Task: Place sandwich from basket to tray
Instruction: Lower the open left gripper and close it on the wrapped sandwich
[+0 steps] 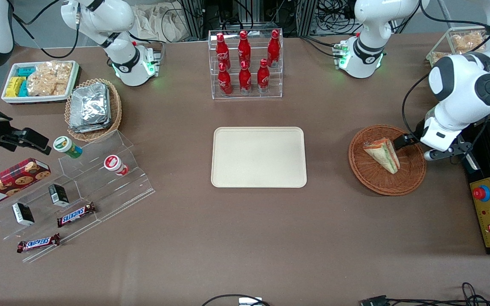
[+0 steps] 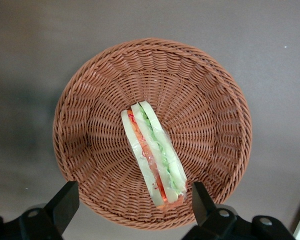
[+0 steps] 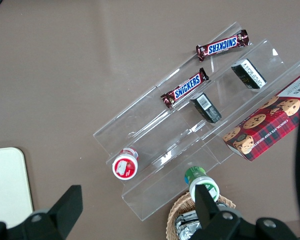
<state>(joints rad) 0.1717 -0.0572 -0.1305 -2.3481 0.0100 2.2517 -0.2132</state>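
Note:
The sandwich point(image 1: 383, 154) point(image 2: 155, 155), a white-bread wedge with green, orange and red filling, stands on edge in the round brown wicker basket point(image 1: 377, 182) point(image 2: 90, 100) toward the working arm's end of the table. My left gripper point(image 1: 402, 140) point(image 2: 132, 205) hovers open well above the basket. One black finger point(image 2: 65, 200) is outside the rim, the other point(image 2: 200, 200) is high above the sandwich, and nothing is held. The cream tray point(image 1: 258, 157) lies flat and bare at the table's middle.
A clear rack of red bottles point(image 1: 245, 63) stands farther from the front camera than the tray. A yellow control box with a red button point(image 1: 487, 212) lies near the basket. A tan basket of foil packets point(image 1: 92, 108) and a clear snack stand point(image 1: 79, 187) sit toward the parked arm's end.

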